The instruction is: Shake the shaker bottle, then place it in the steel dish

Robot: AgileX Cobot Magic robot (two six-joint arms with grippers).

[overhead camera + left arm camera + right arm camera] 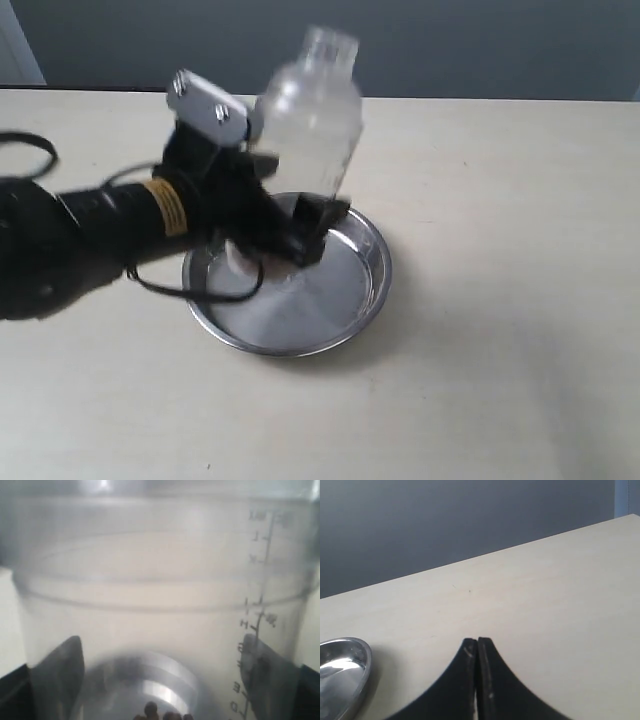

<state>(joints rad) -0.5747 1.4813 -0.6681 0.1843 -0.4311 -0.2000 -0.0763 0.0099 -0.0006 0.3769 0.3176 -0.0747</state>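
The clear shaker bottle (312, 120) is held up above the steel dish (345, 300), tilted slightly and blurred. My left gripper (300, 225) is shut on its lower part, black fingers on either side. In the left wrist view the shaker bottle (160, 610) fills the frame, with printed marks, brown granules (162, 714) at its base and the fingers (57, 670) pressed on both sides. My right gripper (477, 642) is shut with nothing in it, over bare table beside the steel dish (350, 672). It does not show in the exterior view.
A pale wooden table (500, 200) stretches around the dish. A dark wall (450, 40) runs behind its far edge. The left arm's black cable (30, 145) loops at the left.
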